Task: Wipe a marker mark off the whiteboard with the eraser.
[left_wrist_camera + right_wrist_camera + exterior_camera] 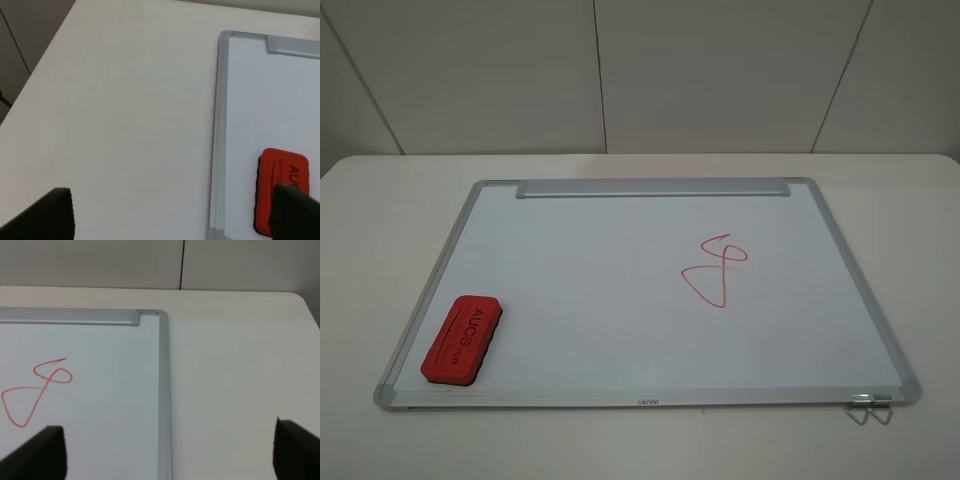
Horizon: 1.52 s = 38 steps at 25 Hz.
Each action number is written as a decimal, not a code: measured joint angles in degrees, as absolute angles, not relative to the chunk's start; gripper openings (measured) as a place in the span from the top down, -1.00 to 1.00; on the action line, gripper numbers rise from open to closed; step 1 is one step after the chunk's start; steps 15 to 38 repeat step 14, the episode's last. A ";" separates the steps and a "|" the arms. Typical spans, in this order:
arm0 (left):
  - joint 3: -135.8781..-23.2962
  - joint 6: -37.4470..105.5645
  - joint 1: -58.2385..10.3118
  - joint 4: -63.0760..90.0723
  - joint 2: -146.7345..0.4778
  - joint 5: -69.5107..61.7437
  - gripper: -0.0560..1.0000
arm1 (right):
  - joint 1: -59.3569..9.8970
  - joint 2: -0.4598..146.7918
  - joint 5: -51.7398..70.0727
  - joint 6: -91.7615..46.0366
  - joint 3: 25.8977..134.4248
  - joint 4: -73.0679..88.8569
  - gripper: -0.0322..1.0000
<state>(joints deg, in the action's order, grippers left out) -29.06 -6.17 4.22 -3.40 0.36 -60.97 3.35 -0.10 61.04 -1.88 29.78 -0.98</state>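
So, whiteboard point(620, 290) lies flat on a white table point(380, 220), grey tray strip point(655, 187) along the far edge. Eraser point(463, 340) sits on the board in its near-left corner, red side up with black lettering, tilted a bit, just beside the left frame and close to the near one. Marker mark point(715, 272) is a thin red scribble right of the board's middle, well apart from the eraser (it reads as one looped line with a narrow pointed bottom; I can't split it into separate figures). A small wire clip point(868, 408) hangs at the near-right corner of the frame.

Left gripper point(180, 215) has its fingers spread wide, holding nothing; one finger point(50, 215) shows against the bare table, the other only blocks the view of the eraser's end, held high and well short of it. Right gripper point(165, 455) is also wide open and empty, one finger point(37, 452) showing against the board near the mark, the other against the table, with the board's right frame between them. Neither gripper shows in the high view.
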 joint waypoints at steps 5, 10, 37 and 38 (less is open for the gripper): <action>-29.06 -6.17 4.22 -3.40 0.36 -60.97 -0.57 | 3.35 -0.10 61.04 -1.88 29.78 -0.98 -0.43; -29.06 -6.17 4.22 -3.40 0.36 -60.97 -0.57 | 3.35 -0.10 61.04 -1.88 29.78 -0.98 -0.43; -29.06 -6.17 4.22 -3.40 0.36 -60.97 -0.57 | 3.35 -0.10 61.04 -1.88 29.78 -0.98 -0.43; -29.06 -6.17 4.22 -3.40 0.36 -60.97 -0.57 | 3.35 -0.10 61.04 -1.88 29.78 -0.98 -0.43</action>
